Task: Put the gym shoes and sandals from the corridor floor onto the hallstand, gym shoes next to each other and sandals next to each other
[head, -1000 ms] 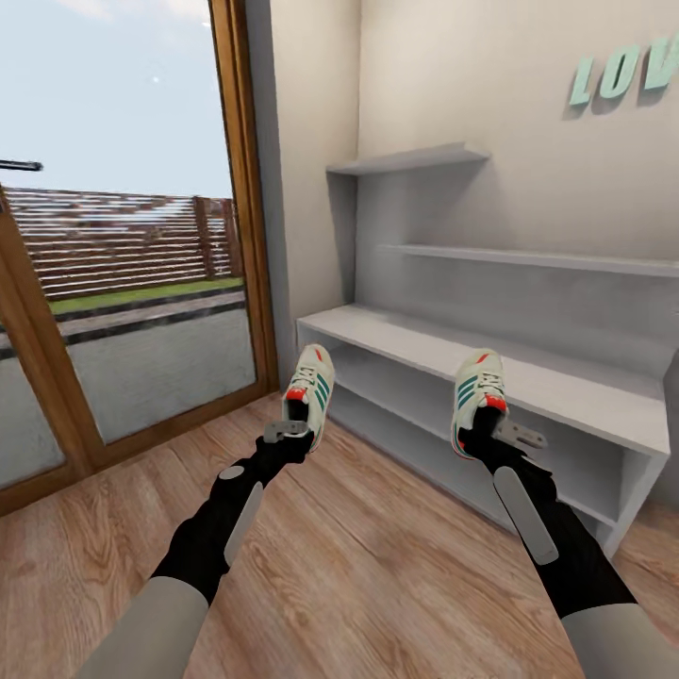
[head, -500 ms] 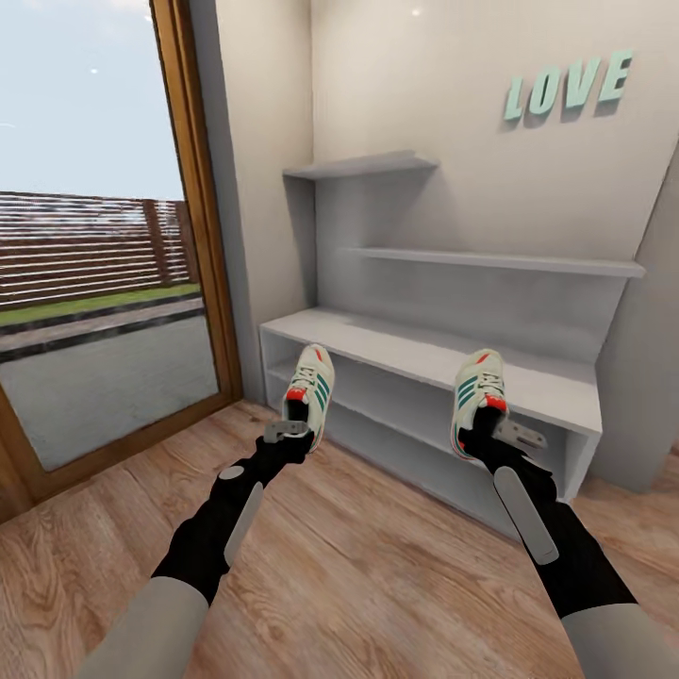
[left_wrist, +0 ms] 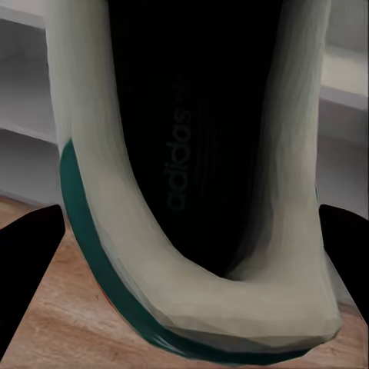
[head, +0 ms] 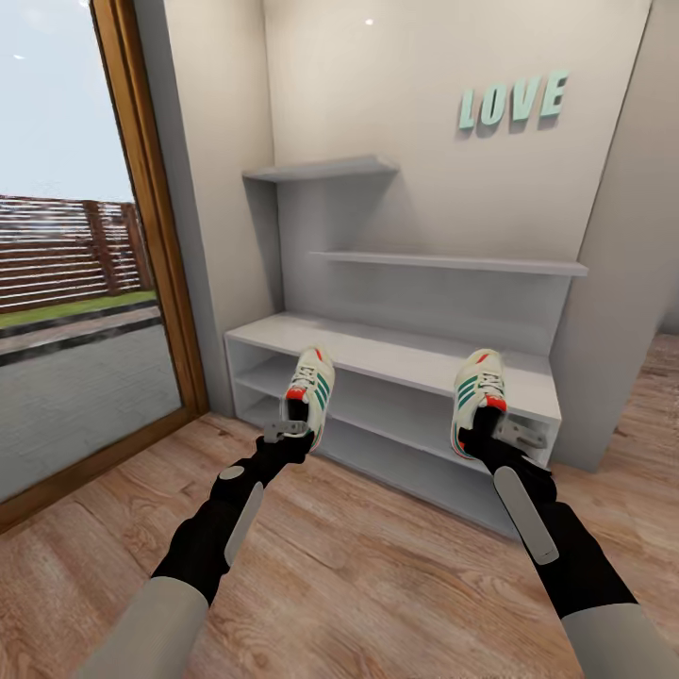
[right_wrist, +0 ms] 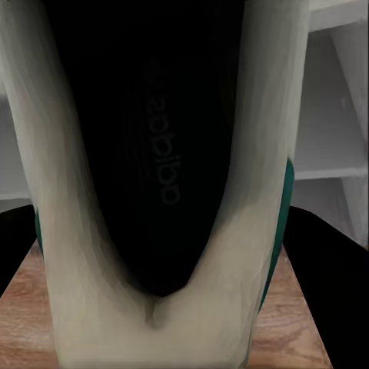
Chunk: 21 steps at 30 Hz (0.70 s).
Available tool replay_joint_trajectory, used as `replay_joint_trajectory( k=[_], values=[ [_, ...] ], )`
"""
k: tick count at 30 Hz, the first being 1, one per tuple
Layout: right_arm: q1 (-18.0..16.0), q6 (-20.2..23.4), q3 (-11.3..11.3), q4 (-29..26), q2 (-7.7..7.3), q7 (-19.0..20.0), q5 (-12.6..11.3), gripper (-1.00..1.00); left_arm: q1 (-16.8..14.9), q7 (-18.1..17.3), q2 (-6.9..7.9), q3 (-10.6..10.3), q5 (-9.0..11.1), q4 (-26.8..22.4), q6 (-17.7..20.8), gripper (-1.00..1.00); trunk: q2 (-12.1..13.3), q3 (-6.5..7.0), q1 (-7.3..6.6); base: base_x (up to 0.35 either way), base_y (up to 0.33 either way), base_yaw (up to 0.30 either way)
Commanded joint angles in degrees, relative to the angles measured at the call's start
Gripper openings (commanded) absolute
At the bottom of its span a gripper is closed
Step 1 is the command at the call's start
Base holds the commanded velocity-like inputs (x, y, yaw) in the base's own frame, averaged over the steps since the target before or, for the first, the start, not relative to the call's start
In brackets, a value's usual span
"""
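Note:
My left gripper (head: 294, 421) is shut on the heel of one cream gym shoe (head: 312, 387), held toe-up in front of the hallstand (head: 396, 354). My right gripper (head: 490, 424) is shut on the other gym shoe (head: 476, 389), also toe-up, before the bench's right part. Both shoes hang above the wood-plank corridor floor (head: 358, 566). Up close, the left wrist view has the first gym shoe's dark opening and green sole edge (left_wrist: 192, 192), and the right wrist view has the second gym shoe's opening (right_wrist: 165, 177). The sandals are out of view.
The hallstand has a flat bench top, two low open shelves (head: 387, 424) and stepped wall shelves (head: 443, 262). A glass door with a wooden frame (head: 141, 217) stands to the left. Teal letters LOVE (head: 514, 99) hang on the wall. A wall corner (head: 613, 283) rises right of the stand.
The whole view has swung toward the right, so the hallstand now sits nearer the picture's middle. Both arms and the held shoes keep the same pose.

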Motion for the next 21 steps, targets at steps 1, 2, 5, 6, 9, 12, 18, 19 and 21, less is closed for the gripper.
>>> replay_joint_trajectory(
  k=[1,2,5,6,9,12,18,19,21],
  values=[
    [-0.05,0.08,0.16,-0.07,-0.06,-0.52,-0.44,-1.00,-0.01,-0.06,0.01,0.01,0.60,-0.10,0.40,-1.00,-0.03,-0.02,-0.01,0.001,0.003,-0.269],
    [-0.05,0.08,0.16,-0.07,-0.06,-0.53,-0.44,-1.00,-0.02,-0.06,0.02,0.00,0.60,-0.09,0.38,-1.00,-0.03,0.02,-0.01,0.001,0.002,-0.269],
    [-0.05,0.08,0.16,-0.07,-0.06,-0.52,-0.44,-1.00,-0.02,-0.06,0.02,-0.02,0.60,-0.04,0.38,-1.00,-0.03,0.14,-0.01,0.000,0.001,-0.269],
    [-0.05,0.08,0.16,-0.07,-0.06,-0.53,-0.44,-1.00,-0.01,-0.06,0.01,-0.03,0.60,-0.05,0.40,-1.00,-0.03,0.17,-0.01,0.000,0.000,-0.269],
    [-0.08,0.08,0.16,-0.07,-0.06,-0.54,-0.44,-1.00,-0.03,-0.06,0.02,0.00,0.60,-0.04,0.36,-1.00,-0.03,0.29,-0.01,0.000,0.005,-0.269],
    [-0.06,0.08,0.16,-0.07,-0.06,-0.52,-0.44,-1.00,-0.04,-0.06,0.01,-0.01,0.60,-0.04,0.41,-1.00,-0.03,0.41,-0.01,0.000,0.063,-0.269],
    [-0.05,0.07,0.16,-0.07,-0.06,-0.53,-0.44,-1.00,-0.04,-0.06,-0.01,-0.03,0.60,-0.09,0.41,-1.00,-0.03,0.65,-0.01,0.000,0.080,-0.269],
    [-0.05,0.07,0.16,-0.07,-0.06,-0.53,-0.44,-1.00,-0.04,-0.06,-0.02,-0.04,0.60,-0.10,0.40,-1.00,-0.03,0.69,-0.01,0.000,0.013,-0.269],
    [-0.05,0.08,0.16,-0.07,-0.06,-0.55,-0.44,-1.00,-0.04,-0.06,-0.02,-0.03,0.60,-0.10,0.39,-1.00,-0.03,0.77,-0.01,0.000,0.008,-0.269]
  ],
)
